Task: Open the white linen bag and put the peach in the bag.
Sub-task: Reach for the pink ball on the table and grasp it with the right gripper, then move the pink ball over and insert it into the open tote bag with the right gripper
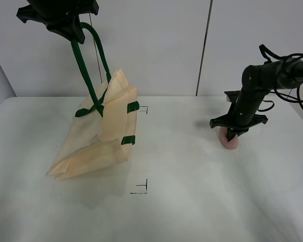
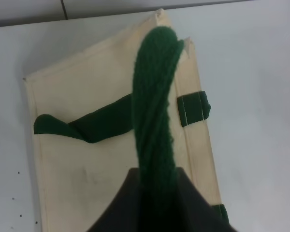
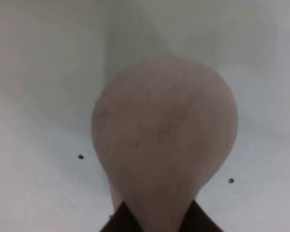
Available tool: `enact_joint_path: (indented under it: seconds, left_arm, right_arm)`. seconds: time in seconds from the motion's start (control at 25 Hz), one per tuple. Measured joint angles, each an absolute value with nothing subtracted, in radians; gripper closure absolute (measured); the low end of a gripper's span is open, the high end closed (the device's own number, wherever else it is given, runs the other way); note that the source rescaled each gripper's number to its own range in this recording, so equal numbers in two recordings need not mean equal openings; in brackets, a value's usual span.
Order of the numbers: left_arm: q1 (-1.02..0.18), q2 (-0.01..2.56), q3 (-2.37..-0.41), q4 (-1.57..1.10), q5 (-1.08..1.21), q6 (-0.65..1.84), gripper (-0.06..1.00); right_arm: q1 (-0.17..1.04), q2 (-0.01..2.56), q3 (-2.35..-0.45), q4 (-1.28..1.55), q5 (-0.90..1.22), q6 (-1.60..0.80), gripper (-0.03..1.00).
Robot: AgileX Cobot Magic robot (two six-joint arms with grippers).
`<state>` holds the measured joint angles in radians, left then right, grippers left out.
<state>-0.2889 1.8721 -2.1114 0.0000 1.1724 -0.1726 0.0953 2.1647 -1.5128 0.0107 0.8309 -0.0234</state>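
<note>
Gripping on both sides

Pinching the white linen bag's (image 1: 106,131) green handle (image 1: 84,65) in the left gripper (image 1: 77,35) — holding it up, tilted; squeezing the peach (image 1: 229,141) in the right gripper (image 1: 232,134) on the table (image 1: 192,196).

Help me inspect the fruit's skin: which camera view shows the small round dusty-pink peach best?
Right wrist: the peach fills the frame, slightly blurred. Exterior high shows only its pink lower edge under the right gripper. Left wrist shows none.

Bag (image 1: 111,128) left, peach (image 1: 229,141) right, open tabletop (image 1: 182,171) between
</note>
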Motion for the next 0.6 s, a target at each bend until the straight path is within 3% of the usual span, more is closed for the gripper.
enact_joint_path:
  seconds: [0.28,0.6]
  left_arm:
    - [-0.289,1.872,-2.111,0.0,1.172,-0.168,0.94]
    - [-0.289,1.836,-2.111,0.008,1.172,-0.153,0.94]
  right_arm:
    - [0.127,2.101,-1.74,0.127,1.02,-0.125,0.97]
    - [0.275,2.063,-2.014,0.283,1.109,-0.192,0.97]
